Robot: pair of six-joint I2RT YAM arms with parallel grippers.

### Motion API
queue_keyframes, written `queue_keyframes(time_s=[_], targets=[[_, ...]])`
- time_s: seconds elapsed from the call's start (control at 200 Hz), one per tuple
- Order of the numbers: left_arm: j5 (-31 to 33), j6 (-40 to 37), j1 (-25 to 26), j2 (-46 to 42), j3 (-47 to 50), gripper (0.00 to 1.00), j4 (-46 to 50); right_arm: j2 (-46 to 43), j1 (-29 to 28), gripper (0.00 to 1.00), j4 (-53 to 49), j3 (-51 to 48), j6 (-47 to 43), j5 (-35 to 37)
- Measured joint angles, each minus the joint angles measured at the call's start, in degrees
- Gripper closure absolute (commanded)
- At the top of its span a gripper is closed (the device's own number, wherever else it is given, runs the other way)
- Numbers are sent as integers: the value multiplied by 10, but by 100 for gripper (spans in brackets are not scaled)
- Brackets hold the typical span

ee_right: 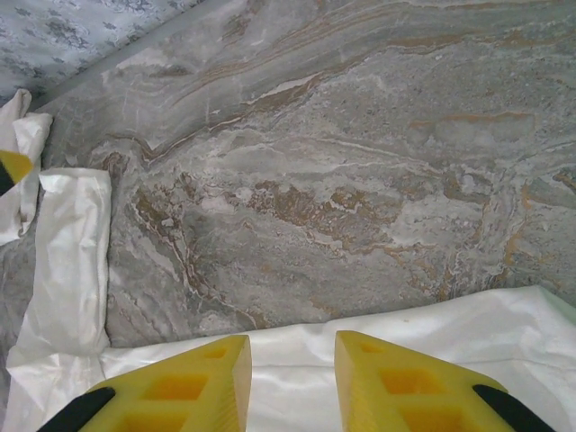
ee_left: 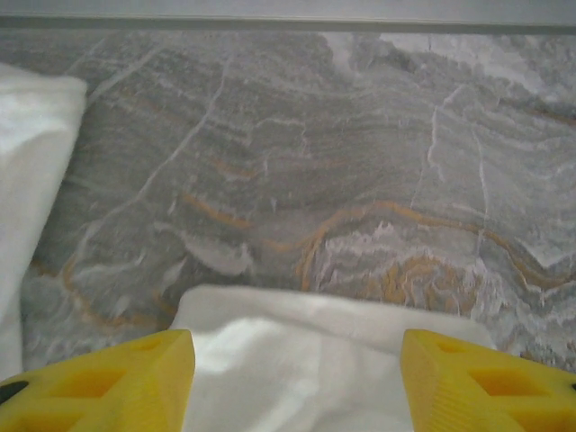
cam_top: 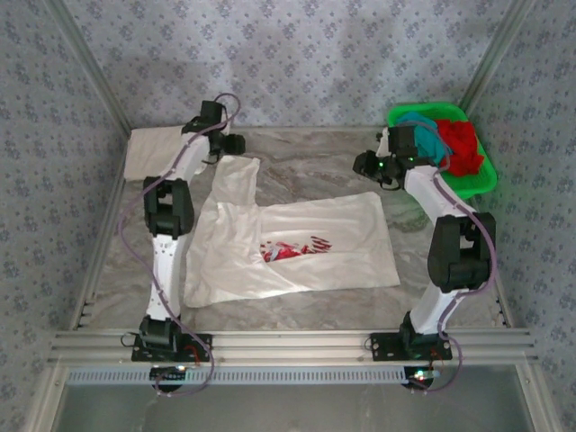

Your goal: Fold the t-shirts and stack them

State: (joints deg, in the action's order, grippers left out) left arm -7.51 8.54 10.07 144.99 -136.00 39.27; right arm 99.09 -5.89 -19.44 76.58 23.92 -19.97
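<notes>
**Task status.** One white t-shirt (cam_top: pixel 153 151) is seen folded at the far left corner of the table (cam_top: pixel 306 171); it is judged to be the start of the stack. The printed t-shirt (cam_top: pixel 297 243) lies in the middle of the table, print upward, with one sleeve stretched toward the far left. Its sides are already folded in, partly covering the print. The teal t-shirt (cam_top: pixel 427 135) and the red t-shirt (cam_top: pixel 463 148) are bunched together in the green basket (cam_top: pixel 486 180) at the far right. By this reckoning, one garment is finished, one is partly folded, and two are not yet begun.

**Pincers.** The left pincer (cam_top: pixel 232 144) is positioned over the tip of the stretched sleeve. In the left wrist view, its fingers (ee_left: pixel 117 378) are set wide apart, and the cloth (ee_left: pixel 270 310) lies loose beneath them. The right pincer (cam_top: pixel 369 166) is positioned at the far right corner of the printed t-shirt. In the right wrist view, its fingers (ee_right: pixel 180 387) are parted by a narrow gap, and nothing is clamped between them.

**Surface and room.** The table is finished in grey marble pattern with orange veining. It is enclosed on three sides by walls (cam_top: pixel 297 54) papered in a blue-grey floral repeat. An aluminium rail (cam_top: pixel 288 344) runs along the near edge, and both arm bases are bolted to it.
</notes>
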Motion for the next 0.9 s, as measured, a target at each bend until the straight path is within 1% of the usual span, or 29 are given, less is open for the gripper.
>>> queue_keyframes(time_s=[0.105, 0.185, 0.31, 0.41, 0.46, 0.54, 0.66, 0.76, 0.899], targets=[[0, -6, -2, 42, -76, 34, 32, -5, 0, 68, 0, -17, 0, -14], [16, -10, -3, 61, -112, 33, 53, -10, 0, 68, -1, -31, 0, -21], [43, -15, -7, 63, -116, 33, 73, -13, 0, 68, -1, -38, 0, -26], [48, -15, -10, 65, -118, 33, 76, -13, 2, 68, 0, -40, 0, -32], [50, -15, -12, 70, -125, 29, 77, -13, 3, 69, 0, -42, 0, -35], [50, -14, -17, 77, -130, 28, 79, -13, 4, 69, 0, -43, 0, -39], [33, -7, -22, 85, -132, 28, 92, -19, 4, 69, 0, -43, 0, -44], [2, 12, -26, 90, -132, 28, 102, -28, 4, 70, 0, -43, 2, -49], [-27, 31, -28, 98, -132, 32, 105, -34, 6, 70, 0, -43, 2, -52]])
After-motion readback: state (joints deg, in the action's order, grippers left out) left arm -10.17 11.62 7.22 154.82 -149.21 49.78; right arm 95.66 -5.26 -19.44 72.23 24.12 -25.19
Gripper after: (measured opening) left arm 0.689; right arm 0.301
